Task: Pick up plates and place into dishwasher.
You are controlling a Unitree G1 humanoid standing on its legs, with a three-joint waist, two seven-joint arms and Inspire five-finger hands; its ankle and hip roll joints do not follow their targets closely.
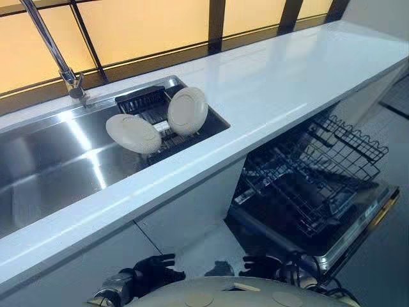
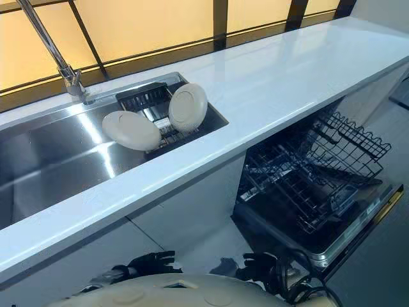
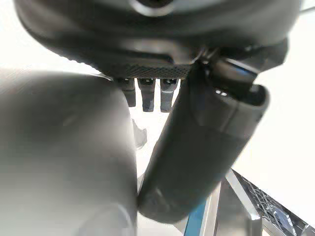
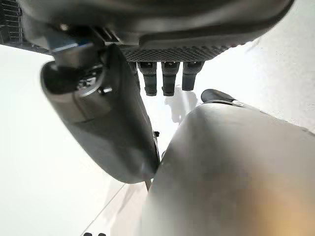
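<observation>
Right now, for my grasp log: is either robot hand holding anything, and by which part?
Nothing held: left robot hand and right robot hand are open.

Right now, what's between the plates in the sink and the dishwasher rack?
Bare white countertop only: nothing stands between the plates and the dishwasher rack, per the left eye view.
</observation>
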